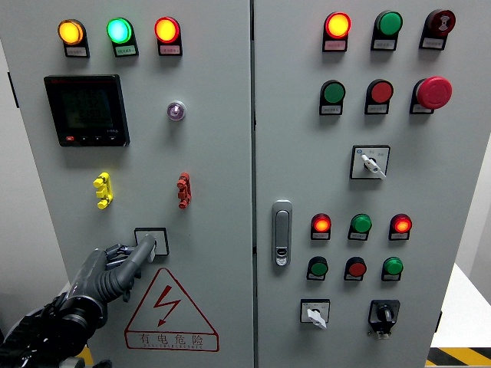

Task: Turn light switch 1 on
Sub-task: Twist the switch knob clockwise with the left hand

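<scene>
A grey metal control cabinet point(215, 153) is filling nearly the whole head view, its two doors meeting at a vertical seam near the middle; a strip of pale wall is showing at the left edge, and a bit of light floor with yellow-and-black hazard striping point(459, 356) is peeking in at the lower right.

On the left door, amber, green and red lamps point(118, 31) are glowing along the top, above a dark digital meter point(85, 110) and a small round key lock point(176, 110). A yellow clip point(103, 190) and a red clip point(183, 190) are sitting side by side lower down. Below them the light switch point(151, 241), a small square-plated rotary selector, is sitting just above the red triangular high-voltage warning sign point(170, 310).

The left hand point(115, 270) is coming up from the lower left corner, its fingers point(138, 257) bunched together and their tips touching the switch knob, covering its lower left part; a firm pinch cannot be confirmed.

The right door is carrying a chrome door handle point(282, 232), rows of lit and unlit push buttons, a red mushroom stop button point(433, 92) and three more selector switches.
</scene>
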{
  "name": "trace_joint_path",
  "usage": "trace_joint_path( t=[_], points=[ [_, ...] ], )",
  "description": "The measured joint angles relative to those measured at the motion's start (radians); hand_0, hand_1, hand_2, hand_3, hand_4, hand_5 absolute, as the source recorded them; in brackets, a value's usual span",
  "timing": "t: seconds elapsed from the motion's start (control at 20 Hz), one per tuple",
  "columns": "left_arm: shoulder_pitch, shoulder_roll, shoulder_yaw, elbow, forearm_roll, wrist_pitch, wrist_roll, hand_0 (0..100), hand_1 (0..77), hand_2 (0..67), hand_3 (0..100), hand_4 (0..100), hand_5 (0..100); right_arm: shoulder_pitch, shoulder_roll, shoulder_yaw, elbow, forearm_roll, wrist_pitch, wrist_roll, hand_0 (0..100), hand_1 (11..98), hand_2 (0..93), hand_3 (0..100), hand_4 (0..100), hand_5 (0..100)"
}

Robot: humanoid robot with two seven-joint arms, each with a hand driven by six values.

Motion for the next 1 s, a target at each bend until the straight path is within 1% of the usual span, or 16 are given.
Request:
trace_joint_path(
  t=[0.4, 0.55, 0.65, 0.75, 1.0],
  points=[
    [0.0, 0.0, 0.0, 0.0, 0.0, -0.001, 0.001, 25, 46.3, 51.9, 91, 100, 100, 0.0, -0.0008, 0.0, 0.0, 0.0, 0.0, 0.0, 0, 19.7, 0.0, 20, 19, 10],
    [0.0, -0.001, 0.0, 0.0, 0.0, -0.001, 0.001, 30, 47.2, 52.0, 91, 100, 100, 0.0, -0.0001, 0.0, 0.0, 0.0, 0.0, 0.0, 0, 19.8, 0.0, 20, 19, 10],
    [0.0, 0.0, 0.0, 0.0, 0.0, -0.001, 0.001, 38, 47.1, 52.1, 91, 100, 100, 0.0, 0.0, 0.001, 0.0, 0.0, 0.0, 0.0, 0, 19.9, 0.0, 20, 19, 10],
    [-0.002, 0.0, 0.0, 0.001, 0.0, -0.001, 0.001, 43, 47.2, 52.1, 91, 100, 100, 0.0, -0.0003, 0.001, 0.0, 0.0, 0.0, 0.0, 0, 19.8, 0.0, 20, 19, 10],
    [-0.002, 0.0, 0.0, 0.001, 0.0, -0.001, 0.001, 49, 47.0, 52.2, 92, 100, 100, 0.0, -0.0005, 0.0, 0.0, 0.0, 0.0, 0.0, 0, 20.0, 0.0, 20, 19, 10]
  ],
)
